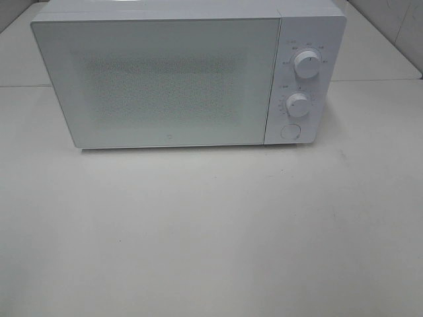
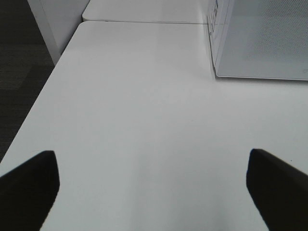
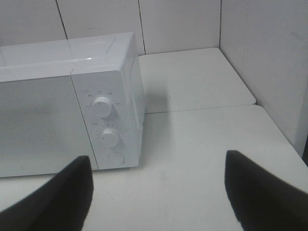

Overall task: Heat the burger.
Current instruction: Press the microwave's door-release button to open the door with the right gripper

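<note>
The burger does not show in any view: not on the table, not in either gripper. Whether it sits behind the door cannot be told, since the frosted panel hides the inside.

The white box-shaped microwave oven (image 1: 158, 79) stands at 12 o'clock on the pale matte tabletop (image 1: 211, 231), its speckled translucent door (image 1: 155, 82) shut flush. On the control strip at the oven's 3 o'clock side are a white upper dial (image 1: 307, 64), a white lower dial (image 1: 298, 105) and a round door button (image 1: 289, 131) beneath them. Their settings are too small to read.

So the stage is uncertain. I judge this either the very start, with the burger not yet brought in, or a point where it is already shut inside and only the dials or the wait remain.

The left gripper (image 2: 151, 166) hovers over bare table with its dark fingers spread wide and nothing between them, the oven's corner off at its 1 o'clock. The right gripper (image 3: 158, 163) is likewise parted and empty, facing the control strip at roughly 11 o'clock.
</note>
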You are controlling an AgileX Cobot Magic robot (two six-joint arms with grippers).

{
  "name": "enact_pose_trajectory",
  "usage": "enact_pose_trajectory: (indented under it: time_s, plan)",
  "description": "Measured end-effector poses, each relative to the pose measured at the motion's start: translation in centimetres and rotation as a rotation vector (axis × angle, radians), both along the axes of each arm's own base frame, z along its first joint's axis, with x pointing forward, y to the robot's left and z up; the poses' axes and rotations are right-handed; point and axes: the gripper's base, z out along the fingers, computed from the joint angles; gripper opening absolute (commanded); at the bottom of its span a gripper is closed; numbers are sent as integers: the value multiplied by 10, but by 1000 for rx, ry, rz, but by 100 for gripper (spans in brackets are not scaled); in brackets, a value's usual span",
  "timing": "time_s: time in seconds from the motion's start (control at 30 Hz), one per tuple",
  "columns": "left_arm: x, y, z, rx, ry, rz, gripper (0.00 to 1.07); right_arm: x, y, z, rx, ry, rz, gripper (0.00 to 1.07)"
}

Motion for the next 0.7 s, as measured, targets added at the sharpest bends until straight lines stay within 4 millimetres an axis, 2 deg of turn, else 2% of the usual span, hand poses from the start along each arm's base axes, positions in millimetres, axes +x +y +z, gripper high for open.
enact_pose_trajectory:
  time_s: [0.13,0.2,0.27,0.3,0.33,0.4,0.53,0.6,0.67,0.7]
  plan:
    - [0,0,0,0,0,0,98,15,1,5,-7,-13,4,73]
    - [0,0,0,0,0,0,98,32,2,5,-9,-10,8,73]
    - [0,0,0,0,0,0,98,38,3,5,-10,-12,9,73]
    - [0,0,0,0,0,0,98,49,4,5,-10,-22,12,73]
    - [0,0,0,0,0,0,98,49,4,5,-10,-22,12,73]
    - [0,0,0,0,0,0,98,65,5,5,-12,-27,16,73]
    - [0,0,0,0,0,0,98,81,6,5,-12,-27,20,73]
    - [0,0,0,0,0,0,98,98,7,1,-14,-1,23,73]
    - [0,0,0,0,0,0,98,103,8,0,-14,4,24,73]
    - [0,0,0,0,0,0,98,113,8,-3,-15,21,25,71]
